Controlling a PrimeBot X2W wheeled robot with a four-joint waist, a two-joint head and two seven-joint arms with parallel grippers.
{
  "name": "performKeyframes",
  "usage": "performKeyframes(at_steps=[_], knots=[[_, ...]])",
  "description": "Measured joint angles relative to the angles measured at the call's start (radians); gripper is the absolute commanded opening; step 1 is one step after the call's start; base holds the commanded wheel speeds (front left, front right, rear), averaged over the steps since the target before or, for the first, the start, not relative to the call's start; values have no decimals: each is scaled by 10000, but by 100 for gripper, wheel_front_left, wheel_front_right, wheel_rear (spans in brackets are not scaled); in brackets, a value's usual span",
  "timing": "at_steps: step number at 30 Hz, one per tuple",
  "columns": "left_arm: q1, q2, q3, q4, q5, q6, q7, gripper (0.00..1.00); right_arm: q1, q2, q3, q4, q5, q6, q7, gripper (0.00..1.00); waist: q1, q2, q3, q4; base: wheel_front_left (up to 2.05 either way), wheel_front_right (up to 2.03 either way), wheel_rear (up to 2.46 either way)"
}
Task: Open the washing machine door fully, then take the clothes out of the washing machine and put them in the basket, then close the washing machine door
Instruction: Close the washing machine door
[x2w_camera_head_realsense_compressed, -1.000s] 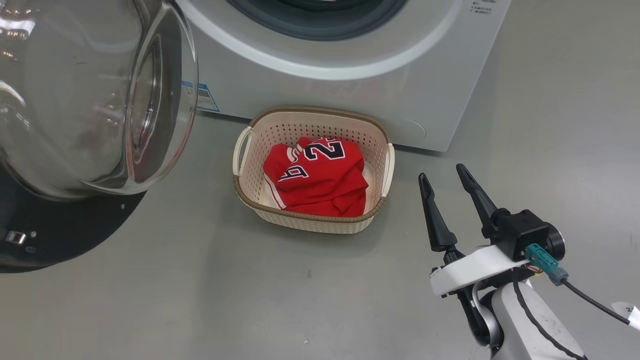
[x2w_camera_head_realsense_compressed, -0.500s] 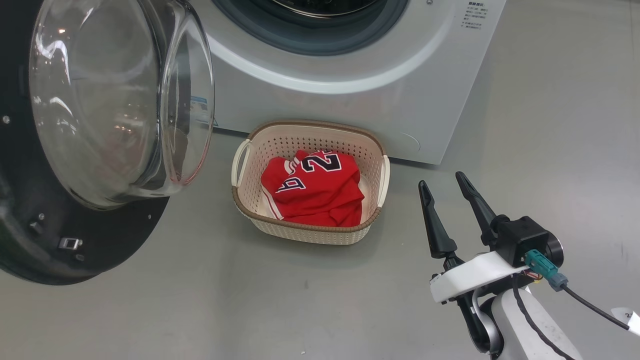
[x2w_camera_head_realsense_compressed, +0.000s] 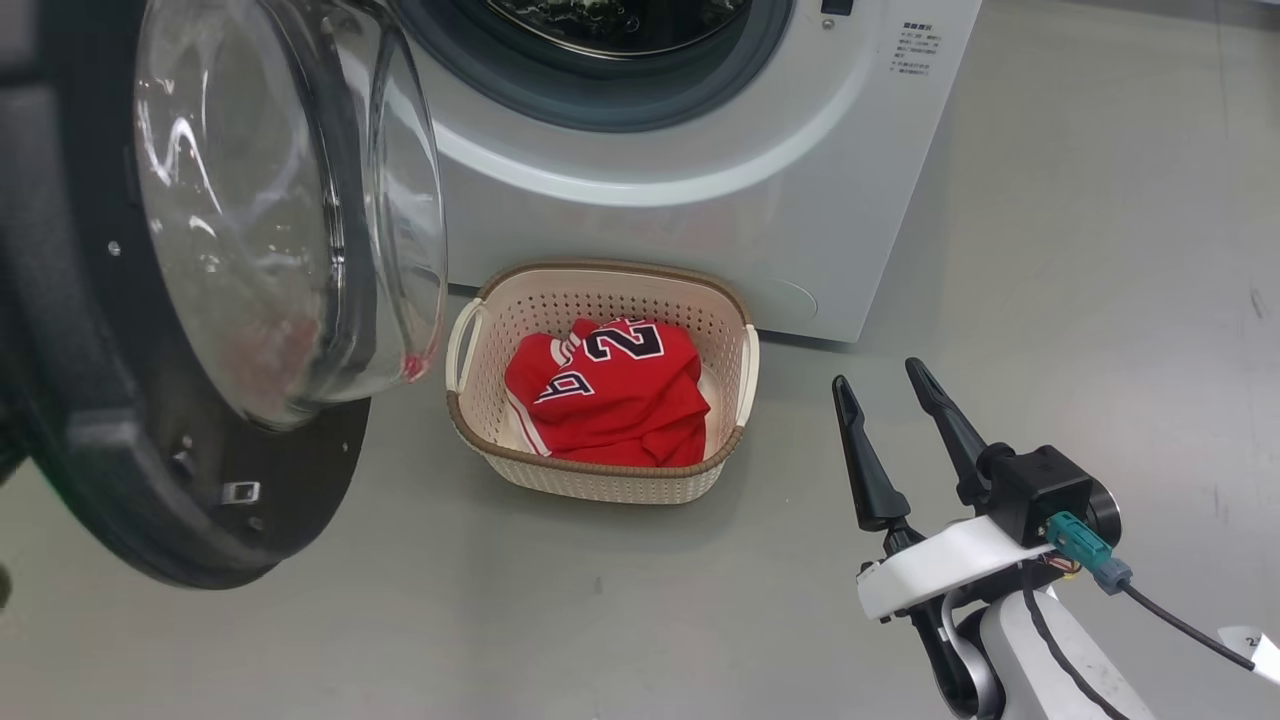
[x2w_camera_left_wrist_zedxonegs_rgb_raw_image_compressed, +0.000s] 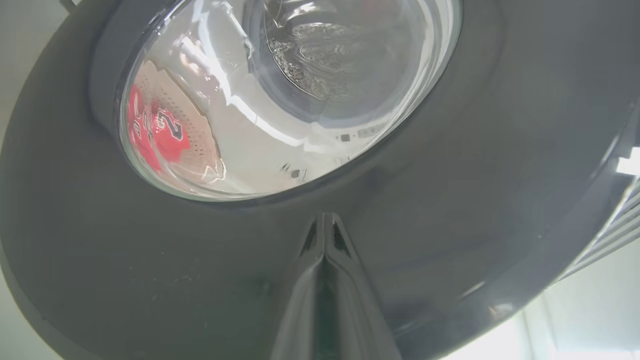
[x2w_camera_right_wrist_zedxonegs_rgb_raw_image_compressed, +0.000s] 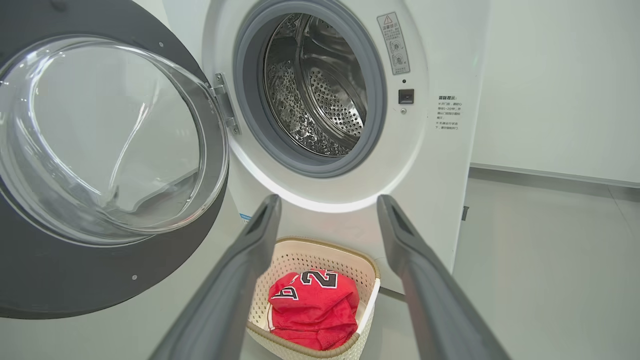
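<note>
Clothes (x2w_camera_right_wrist_zedxonegs_rgb_raw_image_compressed: 312, 310) in basket (x2w_camera_right_wrist_zedxonegs_rgb_raw_image_compressed: 306, 253) — door (x2w_camera_right_wrist_zedxonegs_rgb_raw_image_compressed: 107, 150) open.

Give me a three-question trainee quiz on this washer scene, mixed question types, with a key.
1. True or false: the washing machine door stands open and the red jersey lies in the basket.
2. The right gripper is: A) shut on the jersey; B) open, holding nothing; C) clamped on the basket handle.
3. Fill in: the left gripper, fingers shut, points at the door's black ____.
Key: 1 true; 2 B; 3 rim.
</note>
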Motion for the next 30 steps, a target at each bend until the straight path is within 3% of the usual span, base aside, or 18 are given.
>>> performKeyframes(at_steps=[15,30], knots=[[762,-1699,-88,-1267,-619,-73,290,0,12,25,46,-184,8,-4,0,100,0,0,24,-571,0,0,0],[1359,-2086,-282,-2571,-368,27,-42,0,13,29,-155,-351,8,-100,0,100,0,0,213,-865,0,0,0]])
